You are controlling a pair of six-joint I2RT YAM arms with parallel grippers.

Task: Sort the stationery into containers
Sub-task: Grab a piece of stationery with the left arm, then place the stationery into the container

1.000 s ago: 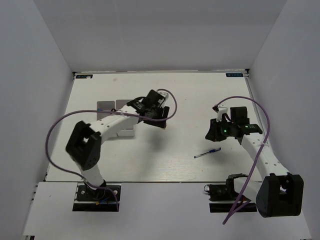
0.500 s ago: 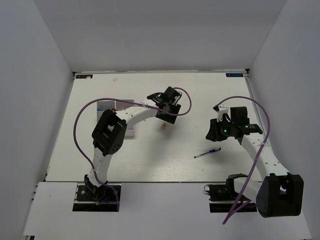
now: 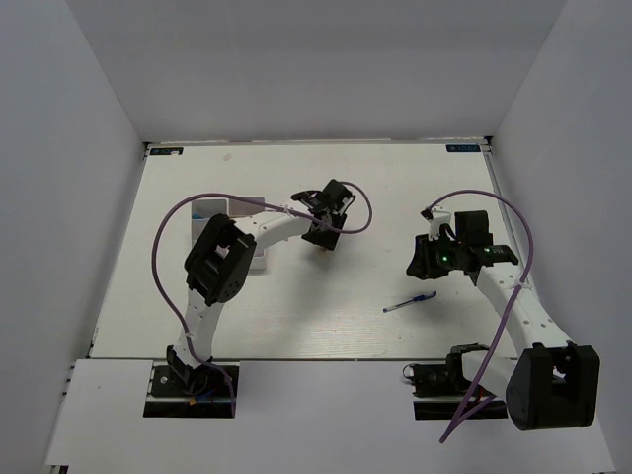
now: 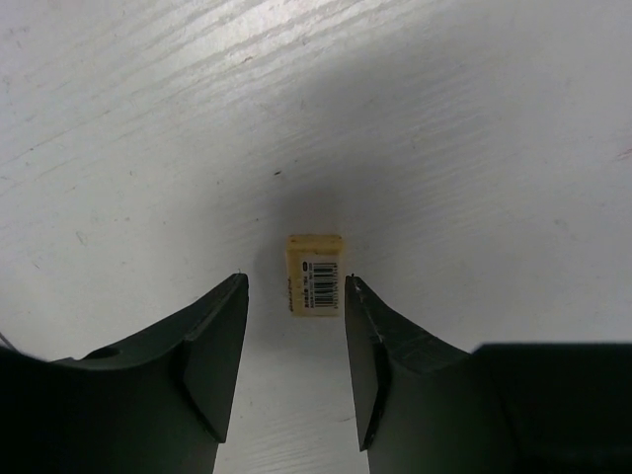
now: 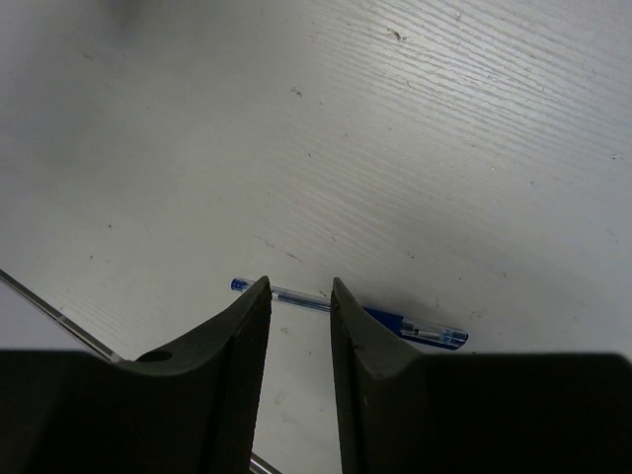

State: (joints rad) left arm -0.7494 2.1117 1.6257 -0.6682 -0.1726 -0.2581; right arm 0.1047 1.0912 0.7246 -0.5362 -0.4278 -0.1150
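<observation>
Pale walls (image 3: 316,69), white table (image 3: 296,316) bearing pen (image 3: 410,301)

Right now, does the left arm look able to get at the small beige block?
Probably yes: the left hand is open over the beige block, a finger on either side, nothing else between them.

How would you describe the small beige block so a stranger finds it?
On the white table, look near the middle, under the open left pincer. A small beige rectangular block lies between its black fingers; unlike the thin blue pen further right, it carries a white barcode label.
</observation>
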